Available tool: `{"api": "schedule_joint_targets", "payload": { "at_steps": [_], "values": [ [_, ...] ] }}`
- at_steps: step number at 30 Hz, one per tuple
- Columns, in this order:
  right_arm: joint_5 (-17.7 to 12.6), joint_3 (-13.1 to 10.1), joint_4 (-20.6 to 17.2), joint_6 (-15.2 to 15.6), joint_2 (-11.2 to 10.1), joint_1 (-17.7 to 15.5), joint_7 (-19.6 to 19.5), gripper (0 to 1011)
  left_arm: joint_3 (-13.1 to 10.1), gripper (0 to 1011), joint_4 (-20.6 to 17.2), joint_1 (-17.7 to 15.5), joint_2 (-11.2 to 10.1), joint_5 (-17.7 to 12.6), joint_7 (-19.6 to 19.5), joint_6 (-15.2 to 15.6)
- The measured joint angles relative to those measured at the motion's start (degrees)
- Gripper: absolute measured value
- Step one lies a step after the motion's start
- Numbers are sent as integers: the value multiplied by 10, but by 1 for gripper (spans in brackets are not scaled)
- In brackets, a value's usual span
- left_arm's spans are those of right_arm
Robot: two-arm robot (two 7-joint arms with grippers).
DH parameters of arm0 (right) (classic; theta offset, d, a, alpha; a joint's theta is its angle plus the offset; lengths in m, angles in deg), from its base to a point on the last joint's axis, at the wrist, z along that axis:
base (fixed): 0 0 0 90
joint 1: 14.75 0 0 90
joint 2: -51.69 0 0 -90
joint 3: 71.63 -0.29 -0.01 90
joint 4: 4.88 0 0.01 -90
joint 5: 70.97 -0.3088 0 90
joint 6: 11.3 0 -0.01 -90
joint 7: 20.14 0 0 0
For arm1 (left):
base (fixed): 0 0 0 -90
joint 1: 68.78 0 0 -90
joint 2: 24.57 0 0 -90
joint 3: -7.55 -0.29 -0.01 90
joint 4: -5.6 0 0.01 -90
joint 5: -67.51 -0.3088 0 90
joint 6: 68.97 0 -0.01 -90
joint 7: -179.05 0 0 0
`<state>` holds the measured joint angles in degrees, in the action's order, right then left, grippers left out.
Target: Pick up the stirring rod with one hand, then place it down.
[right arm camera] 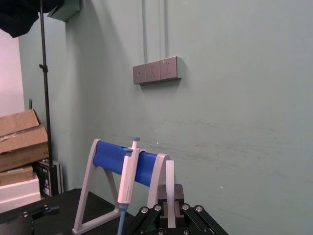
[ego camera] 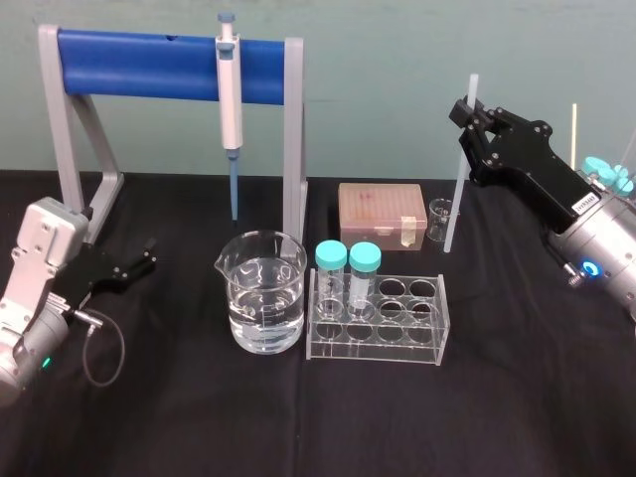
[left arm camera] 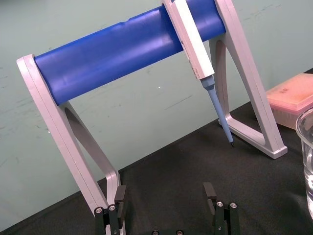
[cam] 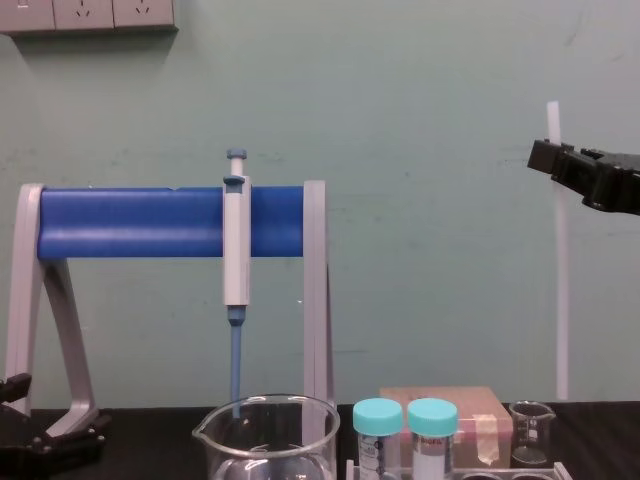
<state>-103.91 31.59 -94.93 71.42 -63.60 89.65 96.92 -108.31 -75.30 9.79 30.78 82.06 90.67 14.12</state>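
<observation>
The stirring rod (ego camera: pixel 459 179) is a thin white stick that hangs upright at the right. My right gripper (ego camera: pixel 467 114) is shut on its upper part, and a short length sticks out above the fingers. From the chest, the stirring rod (cam: pixel 560 280) ends at about rim height of the small glass beaker (cam: pixel 531 432), just to its right. The right wrist view has the rod (right arm camera: pixel 170 188) clamped between the black fingers of that gripper (right arm camera: pixel 170 203). My left gripper (ego camera: pixel 142 260) rests open low on the left, nothing between its fingers (left arm camera: pixel 120 196).
A grey stand with a blue bar (ego camera: pixel 149 65) holds a pipette (ego camera: pixel 230 99) at the back. A large beaker of water (ego camera: pixel 262 293) and a clear tube rack (ego camera: pixel 383 318) with two teal-capped tubes stand in the middle. A pink box (ego camera: pixel 381 212) lies beside the small beaker (ego camera: pixel 440 221).
</observation>
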Motion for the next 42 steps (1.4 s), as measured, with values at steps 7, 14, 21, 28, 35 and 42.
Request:
{"api": "schedule_joint_targets", "payload": {
  "at_steps": [7,14,21,28,35,42],
  "values": [
    [0,1,-1,0,0,-1,0,72,0,1000,0,0,0,0,0,0],
    [0,1,-1,1,0,-1,0,72,0,1000,0,0,0,0,0,0],
    [0,2,0,0,0,-2,0,72,0,1000,0,0,0,0,0,0],
    [0,3,-1,0,0,-2,0,72,0,1000,0,0,0,0,0,0],
    [1,4,-1,0,1,-1,0,72,0,1000,0,0,0,0,0,0],
    [3,4,0,1,1,-1,0,72,0,1000,0,0,0,0,0,0]
  ]
}}
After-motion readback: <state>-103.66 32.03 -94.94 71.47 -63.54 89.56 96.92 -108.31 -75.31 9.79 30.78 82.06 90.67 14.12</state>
